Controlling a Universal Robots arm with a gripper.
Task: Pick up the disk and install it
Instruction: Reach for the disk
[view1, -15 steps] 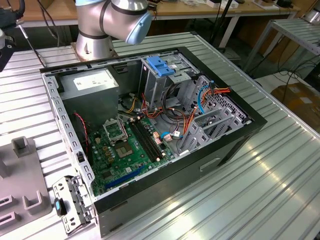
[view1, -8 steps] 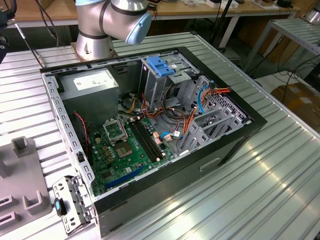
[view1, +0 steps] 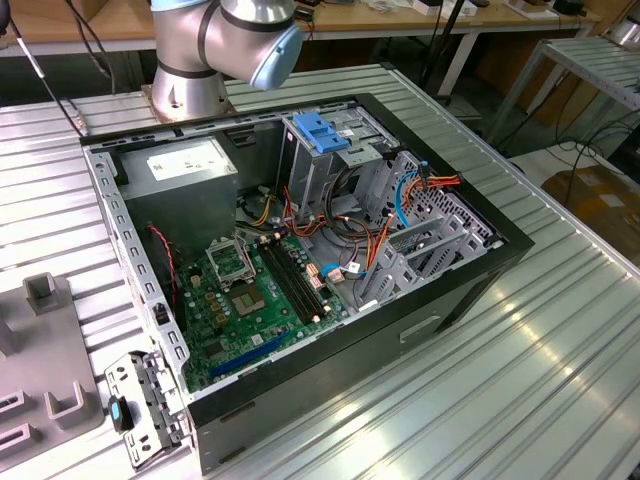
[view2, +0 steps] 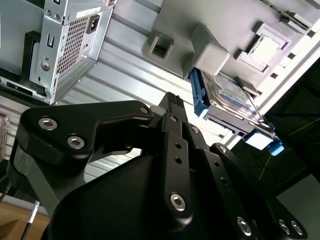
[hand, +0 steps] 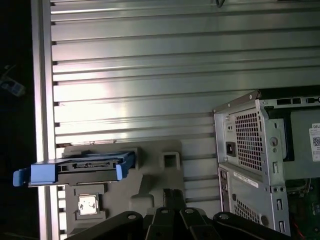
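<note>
While the disk (hand: 85, 167) sits propped on the grey fixture (hand: 150, 172), your fingers (hand: 172, 196) hang over that same fixture, apart from the disk and touching nothing. In both wrist views the fingers look drawn together tip to tip, so count them as closed, with nothing in their hold. You read the disk best in the second wrist view: its pale labelled face is tilted, with bright blue rails along the sides and a blue tab at the end. It stands at the fixture's end nearest the edge of the bench (hand: 150, 75). Just beside it, a small square silvery part (hand: 88, 205) lies in a recess of the fixture.

In the exterior view, look to the open computer case (view1: 470, 290) in the middle of the ribbed bench. The fixture's visible part lies at about eight o'clock from the case, at the exterior view's left. The arm (view1: 225, 45) rises at about eleven o'clock, right beside the case. Inside the case, a light-blue latch plate (view1: 322, 130) stands at about one o'clock, atop the metal drive cage (view1: 310, 185), and the green board (view1: 230, 320) lies at about seven o'clock.
</note>
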